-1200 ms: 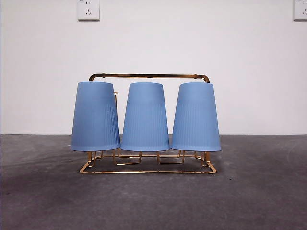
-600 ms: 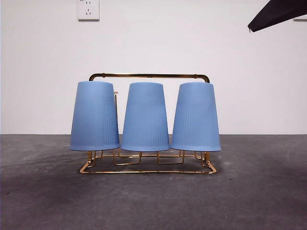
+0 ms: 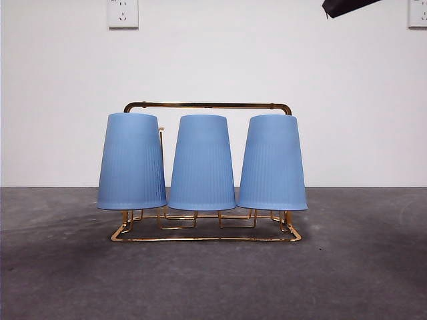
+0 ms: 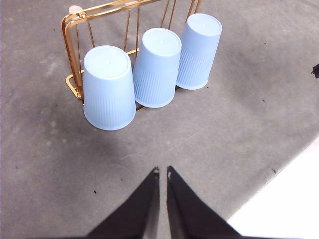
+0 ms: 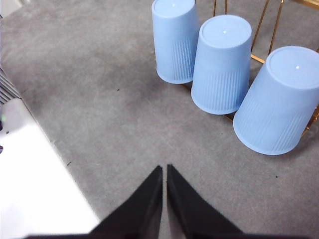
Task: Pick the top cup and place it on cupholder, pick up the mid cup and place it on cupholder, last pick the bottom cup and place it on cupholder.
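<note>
- All three cups (image 3: 201,163) sit upturned on the cupholder (image 3: 207,105), mid-frame; task looks finished.
- Left gripper (image 4: 161,173) and right gripper (image 5: 164,169): jaws pressed together, empty, well clear.

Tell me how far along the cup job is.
It looks finished: all three blue cups sit upside down on the gold cupholder. Nothing is in hand; the left gripper and right gripper are shut, holding nothing. No cup is left to place.

Three blue cups (image 3: 202,163), one gold cupholder (image 3: 207,105), two wall sockets (image 3: 123,13) and two tools (image 4: 162,173).
</note>
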Available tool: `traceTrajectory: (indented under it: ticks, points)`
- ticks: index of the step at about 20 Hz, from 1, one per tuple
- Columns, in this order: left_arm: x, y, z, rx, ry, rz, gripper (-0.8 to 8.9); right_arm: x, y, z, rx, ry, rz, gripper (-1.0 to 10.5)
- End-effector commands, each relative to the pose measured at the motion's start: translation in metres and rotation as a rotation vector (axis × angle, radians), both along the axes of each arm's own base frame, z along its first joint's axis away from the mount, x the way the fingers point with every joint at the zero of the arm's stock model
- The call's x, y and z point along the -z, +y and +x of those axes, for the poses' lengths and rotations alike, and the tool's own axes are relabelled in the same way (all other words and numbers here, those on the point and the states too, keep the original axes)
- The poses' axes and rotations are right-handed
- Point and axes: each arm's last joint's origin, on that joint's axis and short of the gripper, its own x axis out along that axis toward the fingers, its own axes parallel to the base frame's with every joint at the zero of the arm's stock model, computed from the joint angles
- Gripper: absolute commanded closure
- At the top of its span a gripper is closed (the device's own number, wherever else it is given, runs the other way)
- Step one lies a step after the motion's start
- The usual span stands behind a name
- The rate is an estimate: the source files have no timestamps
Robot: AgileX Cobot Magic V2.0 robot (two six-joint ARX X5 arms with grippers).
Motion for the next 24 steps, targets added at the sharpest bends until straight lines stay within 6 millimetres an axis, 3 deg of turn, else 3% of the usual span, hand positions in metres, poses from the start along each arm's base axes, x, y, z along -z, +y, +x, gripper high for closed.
traceTrajectory:
  ticks: [1,10,12,15,17,20,24]
  points:
    - [-0.005,-0.001,0.000,0.013,-0.020,-0.012,7.99,-0.004,0.002,0.000,-0.007,-0.009,0.017,9.4]
    - [-0.005,-0.001,-0.001,0.015,-0.024,-0.012,7.99,-0.004,0.002,0.000,-0.007,-0.009,0.017,9.4]
    - [-0.013,0.005,-0.003,0.020,-0.167,0.006,7.99,-0.004,0.002,0.000,-0.007,-0.009,0.017,9.4]
    - [-0.041,0.021,-0.003,-0.101,-0.581,-0.120,7.99,-0.004,0.002,0.000,-0.007,-0.009,0.017,9.4]
    - [-0.044,0.032,-0.008,-0.193,-0.802,-0.134,7.99,-0.004,0.002,0.000,-0.007,-0.009,0.017,9.4]
    - [-0.023,0.047,-0.013,-0.351,-1.029,-0.080,7.99,-0.004,0.002,0.000,-0.007,-0.009,0.017,9.4]
    - [0.017,0.055,-0.010,-0.459,-1.083,-0.036,7.99,-0.004,0.002,0.000,-0.007,-0.009,0.017,9.4]
